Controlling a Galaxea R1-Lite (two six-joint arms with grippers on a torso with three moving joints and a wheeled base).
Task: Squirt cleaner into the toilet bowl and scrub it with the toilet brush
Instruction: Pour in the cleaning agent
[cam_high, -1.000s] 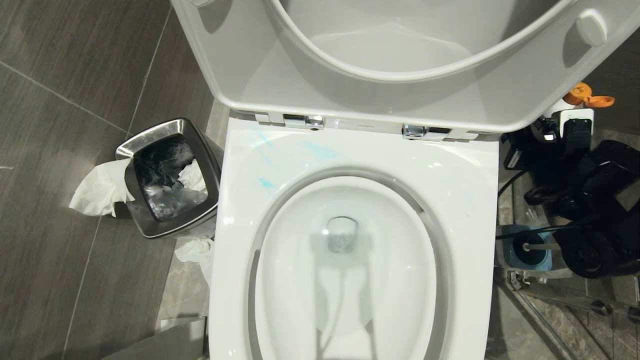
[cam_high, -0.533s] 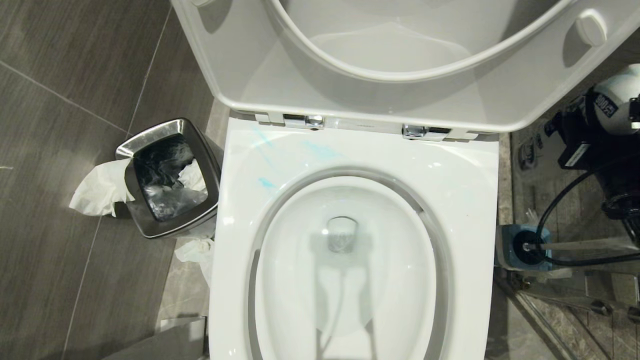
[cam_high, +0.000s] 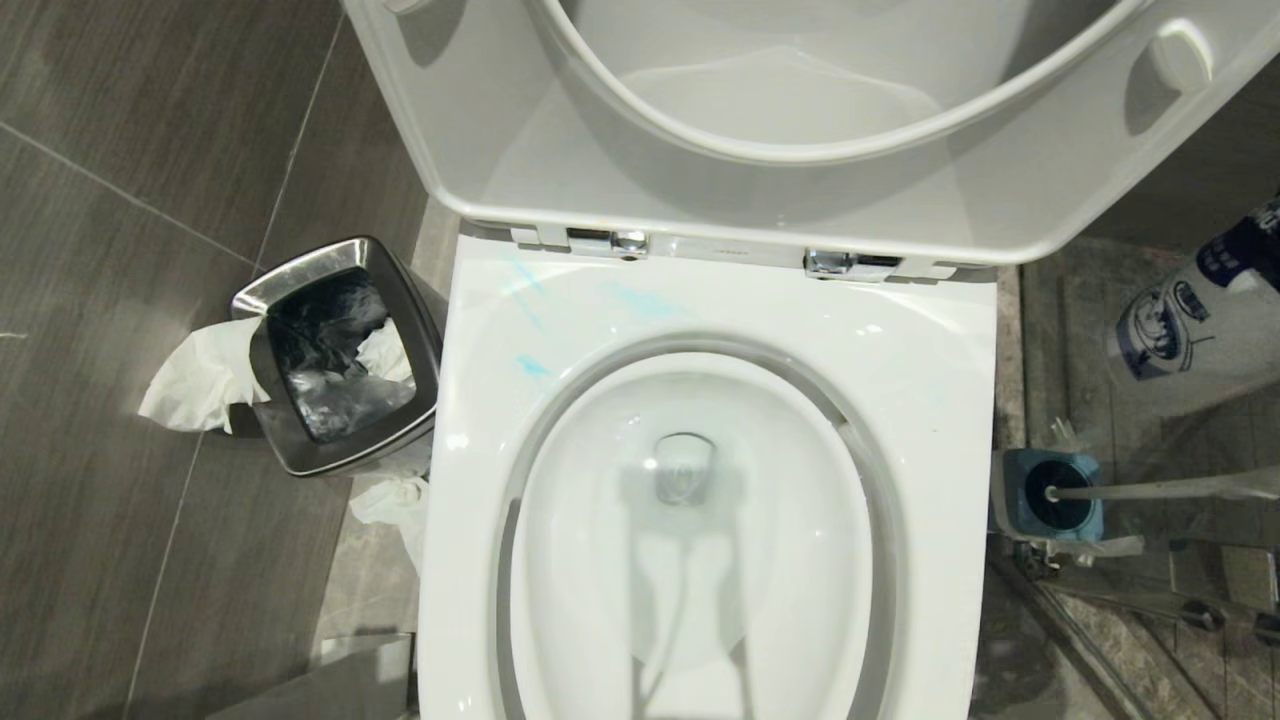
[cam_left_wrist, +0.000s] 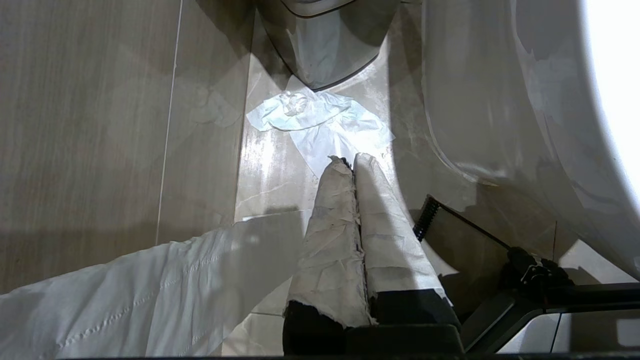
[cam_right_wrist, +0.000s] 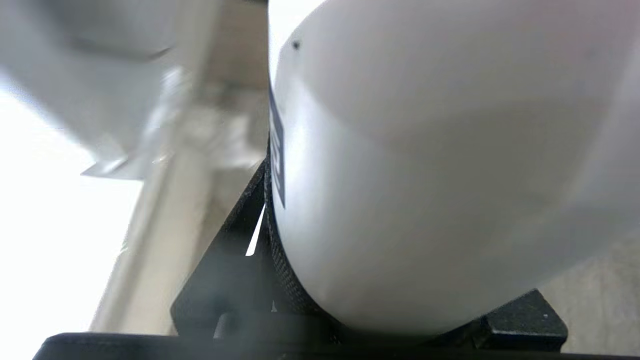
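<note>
Right wrist view shows the right gripper (cam_right_wrist: 280, 240) clamped around a white bottle (cam_right_wrist: 430, 175), whose rounded body fills the space between the black fingers (cam_right_wrist: 235, 250). In the head view the same bottle (cam_high: 1190, 320), white with a blue label, is blurred at the right edge of the picture above the floor, to the right of the toilet bowl (cam_high: 950, 400). The left gripper (cam_left_wrist: 352, 162) hangs low beside the bowl's outer wall, its two paper-wrapped fingers (cam_left_wrist: 332, 235) pressed together over a crumpled tissue (cam_left_wrist: 320, 120) on the floor. Thin streaks of blue cleaner (cam_high: 530, 365) mark the bowl's back-left rim, and the seat and lid stand raised. The toilet brush (cam_high: 1150, 490) sits in its blue holder (cam_high: 1050, 495) on the floor just beside the bowl's right edge. A steel bin (cam_high: 330, 355) stands near the bowl's left edge.
</note>
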